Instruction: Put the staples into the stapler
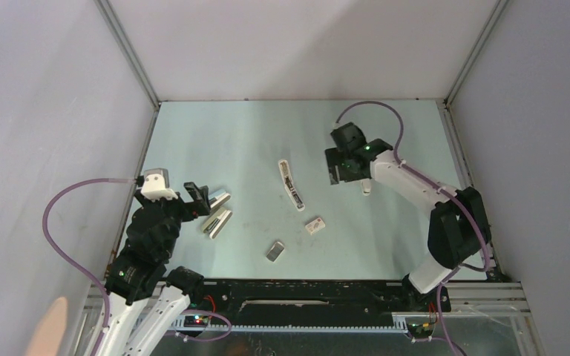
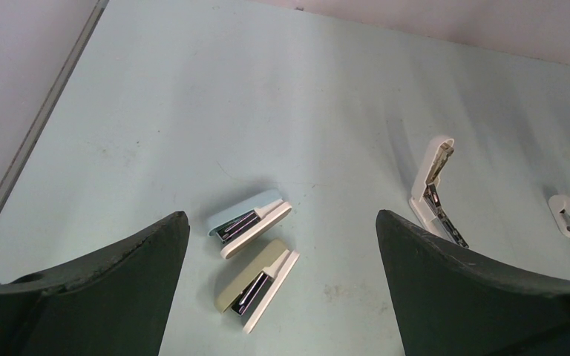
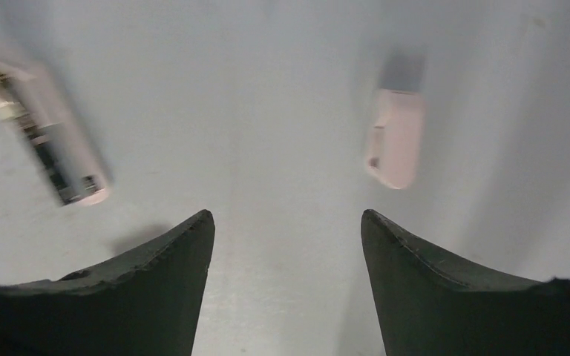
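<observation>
The slim white stapler (image 1: pixel 291 185) lies opened at mid-table, one arm raised, its dark metal channel up. It also shows in the left wrist view (image 2: pixel 434 194) and, blurred, in the right wrist view (image 3: pixel 59 159). The staples (image 1: pixel 275 251), a small grey block, lie near the front, apart from both grippers and out of both wrist views. My left gripper (image 1: pixel 197 194) is open and empty, above the table at the left (image 2: pixel 280 215). My right gripper (image 1: pixel 339 172) is open and empty, just right of the stapler (image 3: pixel 287 215).
Two larger staplers, a light blue one (image 2: pixel 251 221) and an olive one (image 2: pixel 258 284), lie under my left gripper. A short white stub (image 1: pixel 367 188) lies beside my right gripper (image 3: pixel 395 137). A little white box (image 1: pixel 315 225) lies right of the staples. Walls enclose the table.
</observation>
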Robot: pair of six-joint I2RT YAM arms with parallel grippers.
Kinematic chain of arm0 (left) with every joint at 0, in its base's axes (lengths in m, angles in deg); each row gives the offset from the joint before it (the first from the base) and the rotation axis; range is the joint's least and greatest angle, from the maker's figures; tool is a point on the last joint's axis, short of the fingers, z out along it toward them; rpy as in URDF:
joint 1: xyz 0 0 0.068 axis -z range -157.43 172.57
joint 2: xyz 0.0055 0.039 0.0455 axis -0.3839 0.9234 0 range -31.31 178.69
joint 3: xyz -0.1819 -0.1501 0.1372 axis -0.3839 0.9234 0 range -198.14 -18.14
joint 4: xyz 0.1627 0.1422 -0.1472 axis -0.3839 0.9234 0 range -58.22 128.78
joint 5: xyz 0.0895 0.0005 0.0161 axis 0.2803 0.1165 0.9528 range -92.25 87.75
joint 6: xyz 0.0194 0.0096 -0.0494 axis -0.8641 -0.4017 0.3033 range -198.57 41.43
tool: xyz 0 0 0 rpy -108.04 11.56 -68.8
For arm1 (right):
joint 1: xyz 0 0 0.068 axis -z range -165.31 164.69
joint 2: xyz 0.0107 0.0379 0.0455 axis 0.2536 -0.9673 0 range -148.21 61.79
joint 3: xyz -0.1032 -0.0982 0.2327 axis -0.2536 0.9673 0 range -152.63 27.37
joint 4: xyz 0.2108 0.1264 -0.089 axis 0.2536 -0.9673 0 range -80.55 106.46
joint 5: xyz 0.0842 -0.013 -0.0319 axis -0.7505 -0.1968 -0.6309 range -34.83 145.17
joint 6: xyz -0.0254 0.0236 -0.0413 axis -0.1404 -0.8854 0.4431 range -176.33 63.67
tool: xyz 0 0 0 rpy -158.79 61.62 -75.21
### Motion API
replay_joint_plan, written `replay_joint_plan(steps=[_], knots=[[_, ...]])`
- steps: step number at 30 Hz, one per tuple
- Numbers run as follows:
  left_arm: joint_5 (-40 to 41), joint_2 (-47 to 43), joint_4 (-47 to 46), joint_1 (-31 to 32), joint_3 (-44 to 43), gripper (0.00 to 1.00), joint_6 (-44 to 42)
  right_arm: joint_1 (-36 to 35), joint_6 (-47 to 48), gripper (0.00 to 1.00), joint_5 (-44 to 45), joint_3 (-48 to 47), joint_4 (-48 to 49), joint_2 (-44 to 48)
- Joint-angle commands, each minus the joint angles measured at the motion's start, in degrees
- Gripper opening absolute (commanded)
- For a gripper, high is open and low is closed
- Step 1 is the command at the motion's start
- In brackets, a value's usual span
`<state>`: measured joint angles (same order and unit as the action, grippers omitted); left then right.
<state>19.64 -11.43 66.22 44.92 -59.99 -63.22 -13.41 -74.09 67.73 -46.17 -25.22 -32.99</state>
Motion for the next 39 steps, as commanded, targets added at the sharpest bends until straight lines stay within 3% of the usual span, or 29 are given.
replay_joint_plan(steps=[1, 7, 19, 24, 30, 34, 39], knots=[[-0.7, 0.9, -2.1, -0.3, -0.3, 1.00, -1.4, -8.3, -1.4, 0.75, 2.0, -0.4, 6.3, 1.3], [-0.6, 0.8, -2.0, -0.3, -0.2, 1.00, -1.4, -16.1, -1.6, 0.77, 1.5, -0.4, 16.4, -4.1], [-0.3, 0.6, -1.8, -0.3, -0.2, 1.00, -1.5, -20.8, -1.9, 0.68, 0.7, -3.8, 24.4, -18.4], [-0.4, 0.4, -1.7, -0.3, -0.2, 1.00, -1.5, -21.4, -2.1, 0.57, 1.7, -4.5, 24.8, -21.9], [-0.4, 0.2, -1.7, -0.3, -0.2, 1.00, -1.5, -23.9, -1.3, 0.29, 0.5, -4.5, 24.5, -22.2], [-0.5, 0.3, -1.8, -0.3, -0.2, 1.00, -1.5, -26.5, -1.7, 0.22, 0.6, -4.5, 23.9, -21.4], [-0.5, 0.3, -1.8, -0.3, -0.2, 1.00, -1.5, -29.5, -3.5, 0.21, 0.7, -4.4, 23.2, -20.6]])
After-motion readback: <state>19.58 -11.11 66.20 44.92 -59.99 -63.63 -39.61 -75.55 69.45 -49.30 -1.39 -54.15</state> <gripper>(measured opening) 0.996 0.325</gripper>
